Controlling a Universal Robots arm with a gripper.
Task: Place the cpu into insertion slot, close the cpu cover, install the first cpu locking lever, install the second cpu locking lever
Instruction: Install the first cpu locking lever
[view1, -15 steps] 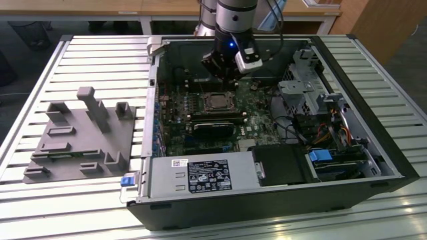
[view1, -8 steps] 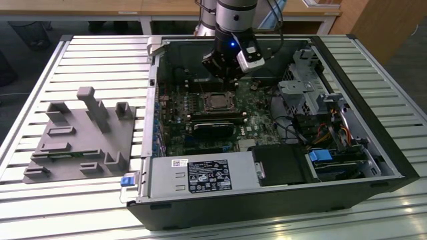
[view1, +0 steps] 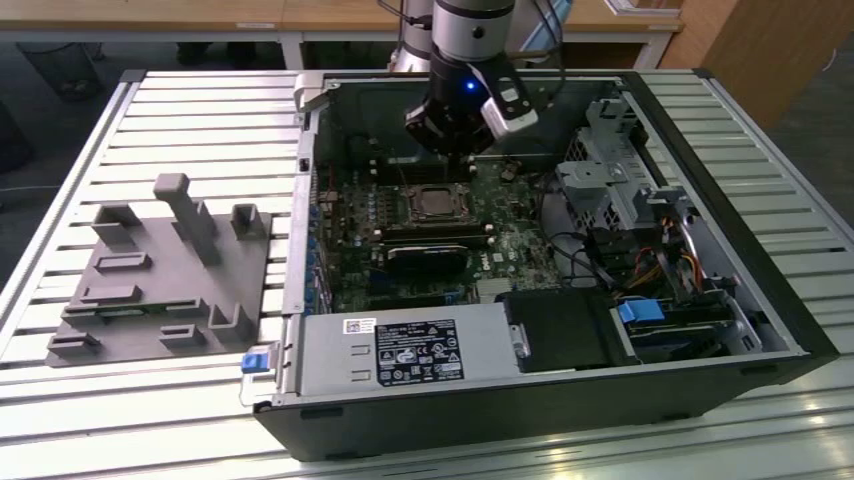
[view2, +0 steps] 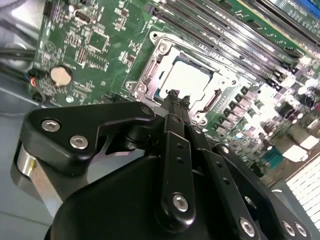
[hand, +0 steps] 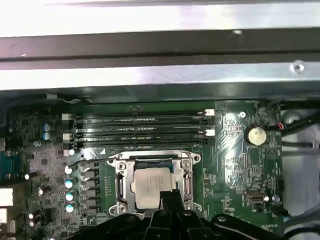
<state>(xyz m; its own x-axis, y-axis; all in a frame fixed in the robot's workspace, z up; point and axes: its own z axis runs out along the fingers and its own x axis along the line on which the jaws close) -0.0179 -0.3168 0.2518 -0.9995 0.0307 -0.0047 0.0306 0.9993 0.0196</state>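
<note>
The cpu (hand: 155, 182), a pale square chip, lies flat in the insertion slot (hand: 150, 163) on the green motherboard; it also shows in the exterior view (view1: 434, 204) and the second wrist view (view2: 189, 77). The silvery cpu cover (hand: 122, 184) lies down around it, the chip showing through its window. A thin dark lever rod (hand: 92, 160) runs out sideways from the socket's corner. My gripper (view2: 173, 95) hangs just above the chip's near edge, fingers pressed together with nothing between them. In the exterior view the gripper (view1: 451, 158) is over the board, behind the socket.
A black heatsink block (view1: 427, 255) sits in front of the socket, with the grey power supply box (view1: 400, 350) nearer still. Memory slots (hand: 140, 127) run behind the socket, and a coin battery (hand: 256, 135) lies to one side. Drive bays and cables (view1: 627, 200) crowd the exterior view's right. A grey fixture (view1: 160, 270) rests on the slatted table.
</note>
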